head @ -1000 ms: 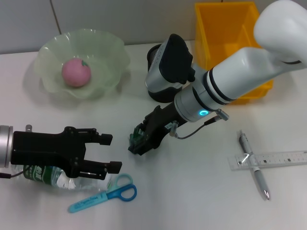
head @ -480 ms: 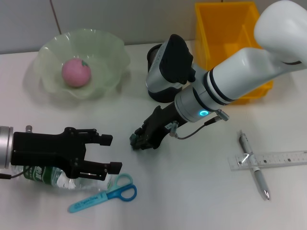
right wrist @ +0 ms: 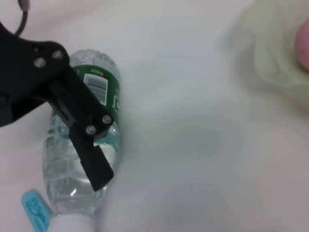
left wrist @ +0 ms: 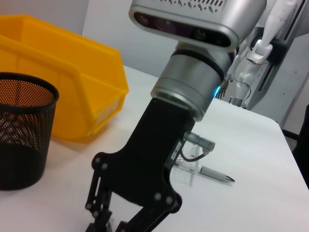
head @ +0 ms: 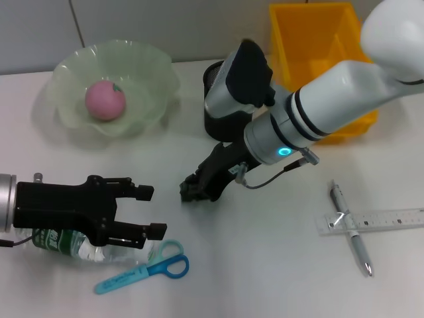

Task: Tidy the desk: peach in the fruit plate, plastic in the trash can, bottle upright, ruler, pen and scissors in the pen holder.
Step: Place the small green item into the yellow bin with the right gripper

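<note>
I've got the peach (head: 105, 99) sitting in the fruit plate (head: 149, 66), so that one's ticked off. Everything else is open: bottle (head: 73, 246) lying on its side, scissors (head: 144, 268) flat on the desk, pen (head: 350, 228) and ruler (head: 384, 220) crossed over each other, none of them in the pen holder (left wrist: 21, 130).

My right gripper (head: 194, 191) is down at the tabletop, fingertips drawn close together around the crumpled plastic scrap. The pen holder stands just behind it, the yellow trash can (head: 318, 40) further back on its right.

My left gripper (head: 151, 212) hangs with its jaws spread wide, the bottle directly under it, the scissors just beyond its fingertips toward me. Pen and ruler are crossed, off on the right.
</note>
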Tool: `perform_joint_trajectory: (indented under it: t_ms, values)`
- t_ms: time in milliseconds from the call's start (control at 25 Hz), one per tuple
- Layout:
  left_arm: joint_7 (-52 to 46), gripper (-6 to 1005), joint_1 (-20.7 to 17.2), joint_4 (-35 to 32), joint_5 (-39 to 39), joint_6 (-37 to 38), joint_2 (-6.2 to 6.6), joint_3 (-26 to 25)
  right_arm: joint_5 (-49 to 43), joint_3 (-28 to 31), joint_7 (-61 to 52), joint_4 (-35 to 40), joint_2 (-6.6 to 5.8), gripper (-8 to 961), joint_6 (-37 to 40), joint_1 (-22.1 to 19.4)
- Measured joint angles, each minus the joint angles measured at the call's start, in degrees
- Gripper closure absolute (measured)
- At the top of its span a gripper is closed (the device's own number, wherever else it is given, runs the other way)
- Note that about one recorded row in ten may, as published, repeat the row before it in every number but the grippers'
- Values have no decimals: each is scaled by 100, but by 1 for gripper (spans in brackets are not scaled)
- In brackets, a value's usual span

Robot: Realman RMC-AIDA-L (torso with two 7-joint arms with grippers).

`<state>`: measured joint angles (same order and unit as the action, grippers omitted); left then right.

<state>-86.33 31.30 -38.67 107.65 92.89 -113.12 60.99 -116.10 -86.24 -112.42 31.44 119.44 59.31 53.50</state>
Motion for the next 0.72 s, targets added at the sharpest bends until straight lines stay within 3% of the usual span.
perform_joint_trajectory:
  t_ms: [320,720]
  values:
    - [25,156,-11,0,25,0,-4,-80,-52,311,-327,835,-81,778,462,-478]
    - [31,156,-19,3,36,-35,-24,-78,-71,1972,-342,1598,-204,809,1516,-1033]
